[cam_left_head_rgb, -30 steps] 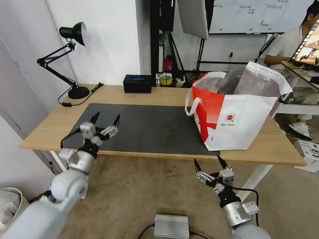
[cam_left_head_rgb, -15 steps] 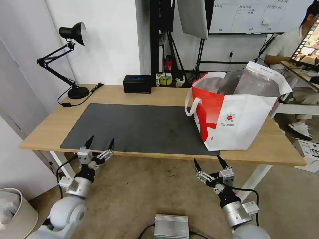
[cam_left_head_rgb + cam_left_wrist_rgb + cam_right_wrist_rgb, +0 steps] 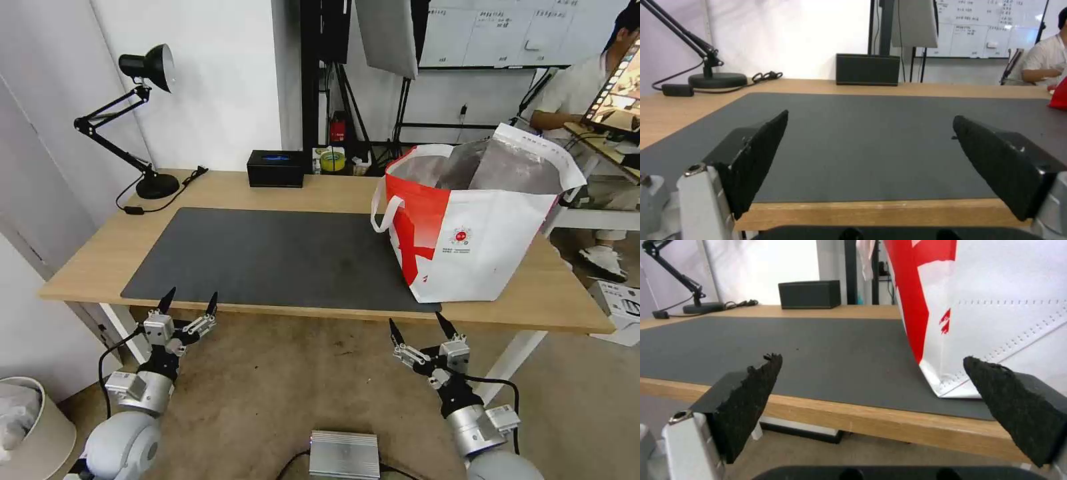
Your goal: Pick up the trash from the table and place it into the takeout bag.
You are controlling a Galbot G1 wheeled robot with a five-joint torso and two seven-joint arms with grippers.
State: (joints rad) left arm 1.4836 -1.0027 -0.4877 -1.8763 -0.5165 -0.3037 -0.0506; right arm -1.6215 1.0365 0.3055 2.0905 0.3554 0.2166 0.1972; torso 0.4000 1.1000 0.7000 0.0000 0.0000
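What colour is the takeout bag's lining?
Silver foil, seen inside the open takeout bag; the head view shows it best.

The takeout bag (image 3: 480, 227) hid its own contents behind its tall walls. In the left wrist view, at the right edge, only a red corner of it (image 3: 1059, 98) showed. The printing on its logo (image 3: 461, 237) was too small to read.

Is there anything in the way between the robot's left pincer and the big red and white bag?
Nothing visible blocks it. The left pincer hangs open just in front of the table's front edge, and the takeout bag stands at the far right end. Between them lies the flat dark mat. The right pincer waits open in front of the bag.
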